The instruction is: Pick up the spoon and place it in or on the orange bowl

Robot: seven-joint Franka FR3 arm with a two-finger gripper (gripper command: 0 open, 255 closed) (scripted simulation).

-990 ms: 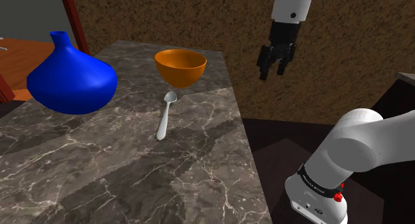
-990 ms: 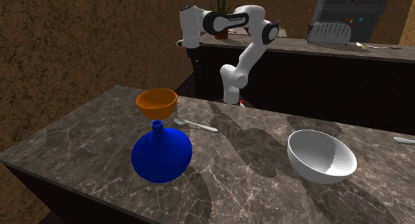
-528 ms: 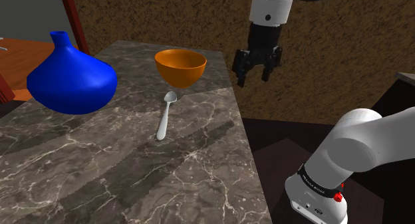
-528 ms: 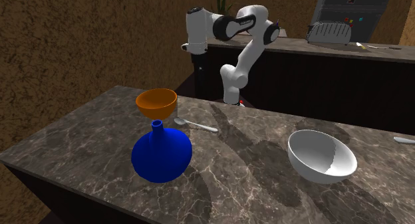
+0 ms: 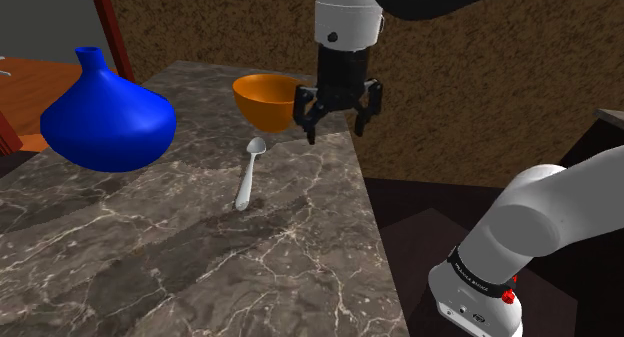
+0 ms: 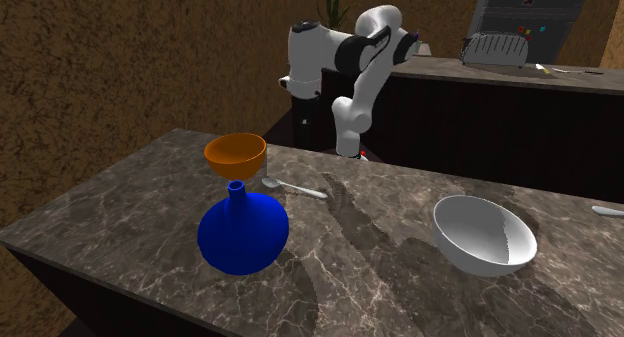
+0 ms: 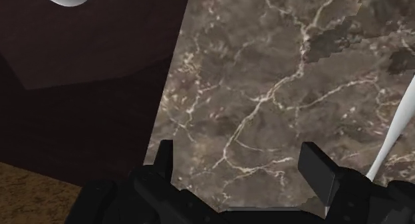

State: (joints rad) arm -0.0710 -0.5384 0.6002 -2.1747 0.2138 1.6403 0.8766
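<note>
two black fingers (image 5: 311, 133) of the gripper (image 5: 334, 133) stand wide apart with nothing between them. the hand points straight down in the upper middle of the shoulder view, above the right edge of the dark marble counter (image 5: 200, 265). in that frame the finger toward the left overlaps the right side of the orange bowl (image 5: 262, 97).

in the wrist view the gripper (image 7: 239, 164) straddles that counter edge: one finger hangs over the dark floor, the other over the veined stone. the pale handle of the spoon (image 7: 398, 133) slants just outside the finger over the stone, not touching it.

the spoon (image 5: 247, 175) lies flat on the counter, a little left of the shoulder view's centre. its rounded end points up toward the orange bowl and sits near the bowl's foot. its handle runs down the frame. the gripper is to the right of it and higher.

a big blue vase (image 5: 105, 115) stands at the shoulder view's left. in the second exterior view the blue vase (image 6: 242, 230) is just below the orange bowl (image 6: 236, 153), left of centre, and the spoon (image 6: 295, 189) lies to the bowl's right. a white bowl (image 6: 483, 235) sits tilted at the lower right, well apart from them.
</note>
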